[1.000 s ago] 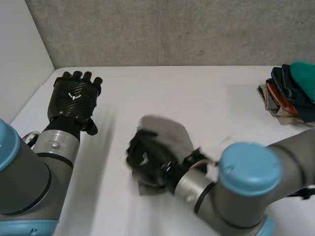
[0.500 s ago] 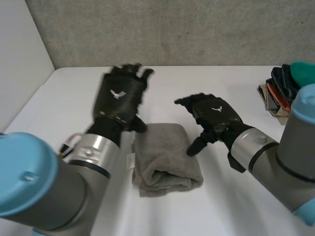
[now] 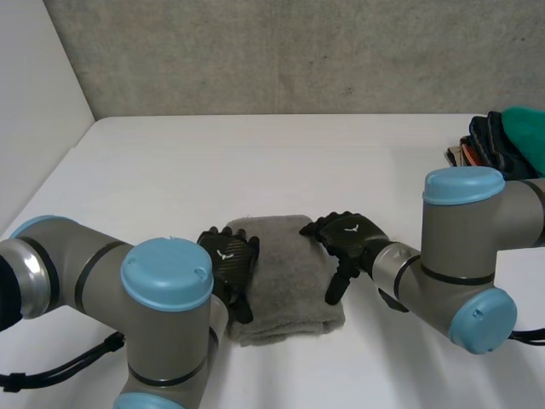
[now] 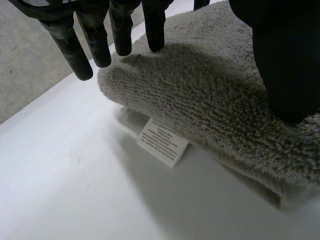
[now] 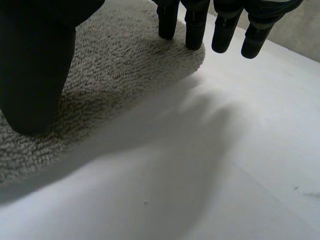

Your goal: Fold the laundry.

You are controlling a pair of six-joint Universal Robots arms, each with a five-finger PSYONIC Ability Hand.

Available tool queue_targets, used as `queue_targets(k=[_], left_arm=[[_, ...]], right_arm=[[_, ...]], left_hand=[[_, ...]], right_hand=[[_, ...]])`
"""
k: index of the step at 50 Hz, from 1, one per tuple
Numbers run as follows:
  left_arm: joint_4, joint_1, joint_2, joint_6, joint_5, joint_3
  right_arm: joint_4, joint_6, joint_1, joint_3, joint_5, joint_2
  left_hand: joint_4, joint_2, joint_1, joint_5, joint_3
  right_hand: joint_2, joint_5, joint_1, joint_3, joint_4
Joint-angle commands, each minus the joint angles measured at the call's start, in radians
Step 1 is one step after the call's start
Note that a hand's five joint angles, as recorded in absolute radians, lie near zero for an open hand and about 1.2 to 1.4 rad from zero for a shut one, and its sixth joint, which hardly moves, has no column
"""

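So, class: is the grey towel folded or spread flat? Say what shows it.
Folded. The grey towel lies as a thick, compact bundle with a rounded doubled edge, its label sticking out from under a layer.

We're looking at a lab-type test cell: bare white table [image 3: 298, 153], raw concrete wall [image 3: 298, 51], white side panel [image 3: 34, 102], stack of clothes [image 3: 502, 141] at the table's edge.

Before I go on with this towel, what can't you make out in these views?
- Care label print: left wrist view, too small to read.
- Pile of clothes: head view, cut off by the picture's edge and partly behind the right arm; single items unclear.
- Grey towel, side by the left hand: head view, covered by that hand.
- Towel under the right hand: right wrist view, covered by its thumb.
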Motion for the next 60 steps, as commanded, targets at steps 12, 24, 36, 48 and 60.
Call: queue_targets(k=[12,24,36,48,60], left_arm=[[0.009,0.044,0.229,0.004,0.18,0.109],[-0.109,0.12,0.254,-0.031,0.667,0.281],[-0.142,0.117,0.208,-0.065,0.825,0.34],[-0.142,0.11,0.208,-0.065,0.823,0.338],[-0.142,0.114,0.208,-0.068,0.823,0.338]], right_arm=[[-0.216,-0.218,0.144,0.241,0.15,-0.283],[-0.491,-0.248,0.258,0.517,0.166,-0.268],[-0.712,-0.263,0.253,0.479,0.209,-0.082],[-0.804,-0.266,0.251,0.422,0.205,-0.024],[-0.81,-0.26,0.25,0.361,0.181,0.009]], left_hand=[[0.015,0.011,0.003,0.011,0.005],[0.071,0.067,0.059,0.067,0.061],[0.065,0.061,0.053,0.061,0.055],[0.056,0.052,0.044,0.052,0.047],[0.053,0.049,0.041,0.049,0.044]], right_hand=[[-0.038,-0.043,-0.049,-0.033,-0.035],[-0.038,-0.043,-0.049,-0.033,-0.035],[-0.038,-0.043,-0.049,-0.033,-0.035],[-0.038,-0.043,-0.049,-0.033,-0.035],[0.828,0.824,0.817,0.834,0.832]])
